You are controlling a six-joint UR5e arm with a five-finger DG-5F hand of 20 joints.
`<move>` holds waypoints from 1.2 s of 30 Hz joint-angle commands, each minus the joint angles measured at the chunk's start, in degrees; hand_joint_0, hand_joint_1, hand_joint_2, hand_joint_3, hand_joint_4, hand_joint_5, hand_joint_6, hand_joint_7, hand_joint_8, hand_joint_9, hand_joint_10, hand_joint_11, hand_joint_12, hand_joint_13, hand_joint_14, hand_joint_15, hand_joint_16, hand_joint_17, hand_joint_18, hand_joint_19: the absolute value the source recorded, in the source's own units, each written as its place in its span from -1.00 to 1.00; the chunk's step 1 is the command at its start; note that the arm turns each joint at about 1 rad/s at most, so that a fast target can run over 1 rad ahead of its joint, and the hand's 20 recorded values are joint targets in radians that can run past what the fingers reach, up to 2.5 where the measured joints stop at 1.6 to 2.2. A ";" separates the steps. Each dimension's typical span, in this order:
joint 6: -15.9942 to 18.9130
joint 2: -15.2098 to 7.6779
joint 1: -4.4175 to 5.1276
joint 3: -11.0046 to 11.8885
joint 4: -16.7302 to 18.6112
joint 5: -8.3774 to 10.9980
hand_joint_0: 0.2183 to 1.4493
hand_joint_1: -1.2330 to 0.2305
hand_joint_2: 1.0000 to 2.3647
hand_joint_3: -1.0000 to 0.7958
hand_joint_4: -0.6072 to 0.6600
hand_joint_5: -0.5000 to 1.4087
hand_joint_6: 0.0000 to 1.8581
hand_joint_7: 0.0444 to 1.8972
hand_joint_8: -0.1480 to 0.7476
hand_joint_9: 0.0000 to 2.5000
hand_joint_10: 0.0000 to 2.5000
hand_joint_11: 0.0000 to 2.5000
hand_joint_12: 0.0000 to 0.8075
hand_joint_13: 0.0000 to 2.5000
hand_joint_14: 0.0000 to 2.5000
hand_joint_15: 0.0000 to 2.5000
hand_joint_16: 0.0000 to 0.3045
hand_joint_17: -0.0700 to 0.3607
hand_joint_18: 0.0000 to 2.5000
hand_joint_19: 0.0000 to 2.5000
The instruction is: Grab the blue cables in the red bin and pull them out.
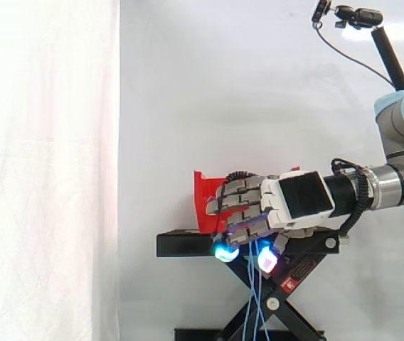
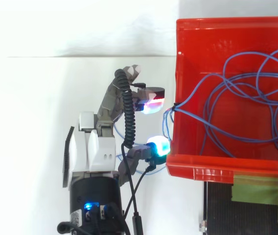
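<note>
Fingers (image 1: 239, 206) of the one hand (image 1: 298, 201) are curled at the centre of the side view, nearest that camera, and closed around the blue cables (image 1: 256, 298). Two glowing pads show beneath them, one cyan and one pinkish white. About three thin strands hang straight down from that grip toward the bottom edge.

In the top view the hand (image 2: 96, 152) sits left of centre, just outside the left wall of the one red bin (image 2: 217, 161). The blue cables (image 2: 171, 116) cross over that wall between the two lit pads. Most of their length lies on the bin floor at the right of the frame, in tangled loops too overlapped to count.

Behind the hand in the side view, the bin rests on one black stand (image 1: 184, 245). The pale grey wall is farthest back.
</note>
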 commanded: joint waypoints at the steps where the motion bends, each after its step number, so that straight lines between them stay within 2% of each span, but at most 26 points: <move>1: -0.08 0.01 0.07 1.23 -2.18 -0.04 -0.10 -0.70 -1.00 -1.00 -0.10 0.52 -0.99 -0.16 -0.17 -0.32 -0.98 -0.52 -0.20 -0.61 -0.99 -0.82 -0.71 -0.22 -0.68 -0.74; 10: -0.87 0.01 -0.02 3.16 -3.41 -0.04 -0.11 -0.70 -1.00 -1.00 -0.08 0.52 -0.99 -0.16 -0.16 -0.33 -0.98 -0.52 -0.19 -0.61 -0.99 -0.83 -0.71 -0.21 -0.68 -0.74; 18: -1.22 0.01 -0.02 3.16 -3.41 -0.04 -0.10 -0.70 -1.00 -1.00 -0.07 0.52 -0.99 -0.16 -0.16 -0.32 -0.98 -0.52 -0.20 -0.61 -0.99 -0.83 -0.71 -0.21 -0.68 -0.74; 26: -1.49 0.01 -0.46 3.16 -3.59 -0.30 -0.10 -0.70 -1.00 -1.00 -0.08 0.52 -0.99 -0.16 -0.16 -0.32 -0.98 -0.52 -0.20 -0.60 -0.99 -0.82 -0.71 -0.21 -0.68 -0.74; 36: -1.57 0.01 -0.72 3.34 -6.49 -0.83 -0.10 -0.70 -1.00 -1.00 -0.08 0.51 -0.99 -0.16 -0.15 -0.32 -0.98 -0.51 -0.19 -0.60 -0.99 -0.83 -0.71 -0.21 -0.68 -0.74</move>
